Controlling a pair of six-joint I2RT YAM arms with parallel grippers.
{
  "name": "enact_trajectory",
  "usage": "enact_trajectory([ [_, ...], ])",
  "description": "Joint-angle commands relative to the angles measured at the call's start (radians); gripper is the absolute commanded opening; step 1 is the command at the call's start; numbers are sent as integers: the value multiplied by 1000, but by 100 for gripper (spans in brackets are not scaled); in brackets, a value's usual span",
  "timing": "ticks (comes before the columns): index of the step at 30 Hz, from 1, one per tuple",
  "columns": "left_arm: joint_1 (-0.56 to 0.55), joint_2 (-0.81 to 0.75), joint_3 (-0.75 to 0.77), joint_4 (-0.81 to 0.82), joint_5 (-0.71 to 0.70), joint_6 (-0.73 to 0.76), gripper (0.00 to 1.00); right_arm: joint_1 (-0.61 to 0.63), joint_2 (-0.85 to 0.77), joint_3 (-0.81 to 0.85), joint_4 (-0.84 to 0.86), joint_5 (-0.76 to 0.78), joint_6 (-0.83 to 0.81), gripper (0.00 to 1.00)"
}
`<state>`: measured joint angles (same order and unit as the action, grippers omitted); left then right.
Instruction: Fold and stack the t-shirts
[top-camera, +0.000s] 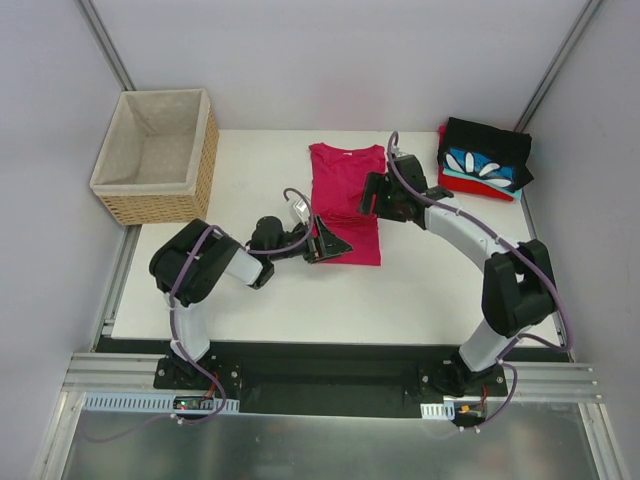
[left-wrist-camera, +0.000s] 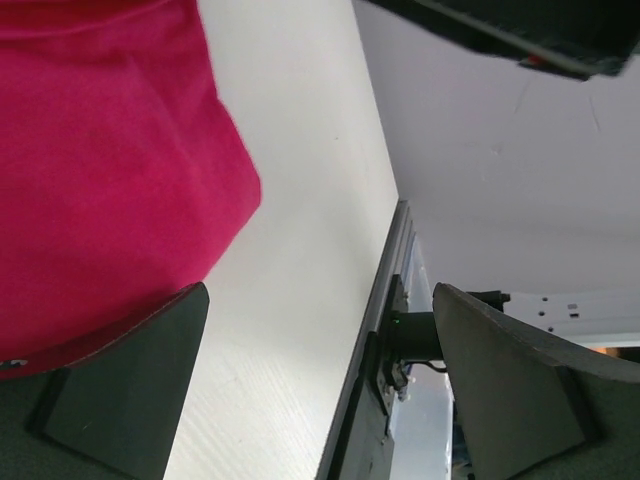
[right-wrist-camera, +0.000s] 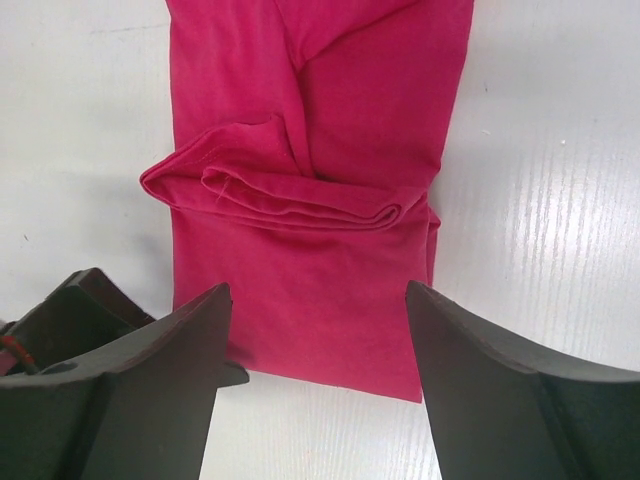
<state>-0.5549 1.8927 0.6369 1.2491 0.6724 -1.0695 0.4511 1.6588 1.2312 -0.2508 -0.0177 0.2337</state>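
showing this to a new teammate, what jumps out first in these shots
The magenta t-shirt, partly folded, lies centrally with both open claws at it: the left claw at its near left corner, the right claw at its right side. A stack of folded shirts sits at the far right corner, a wicker basket at the far left.

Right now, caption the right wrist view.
Open right gripper above the partly folded magenta t-shirt on the white table.

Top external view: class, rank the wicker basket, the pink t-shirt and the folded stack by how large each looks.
1. wicker basket, clearly the largest.
2 and 3. pink t-shirt and folded stack look close in size. The shirt is partly covered, so I leave these two unranked.
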Motion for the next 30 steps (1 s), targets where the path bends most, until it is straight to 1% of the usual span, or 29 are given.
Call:
enact_trajectory([
  [1,15,95,14,104,19,31,95,3,28,66,-11,-39,-11,74],
  [2,19,127,9,137,16,26,95,3,45,73,-10,-50,-10,73],
  [5,29,170,-2,168,13,34,94,6,99,108,-5,-114,10,74],
  [8,35,189,-17,185,9,37,94,17,142,146,-7,-166,27,73],
  [13,43,184,-28,194,12,42,94,46,167,156,-4,-221,73,73],
  [16,43,169,-29,194,13,45,94,67,171,160,-15,-217,93,73],
  [19,43,155,-36,188,13,49,94,69,193,166,-16,-263,125,73],
  [30,43,140,-55,199,16,43,94,75,291,180,16,-303,176,73],
])
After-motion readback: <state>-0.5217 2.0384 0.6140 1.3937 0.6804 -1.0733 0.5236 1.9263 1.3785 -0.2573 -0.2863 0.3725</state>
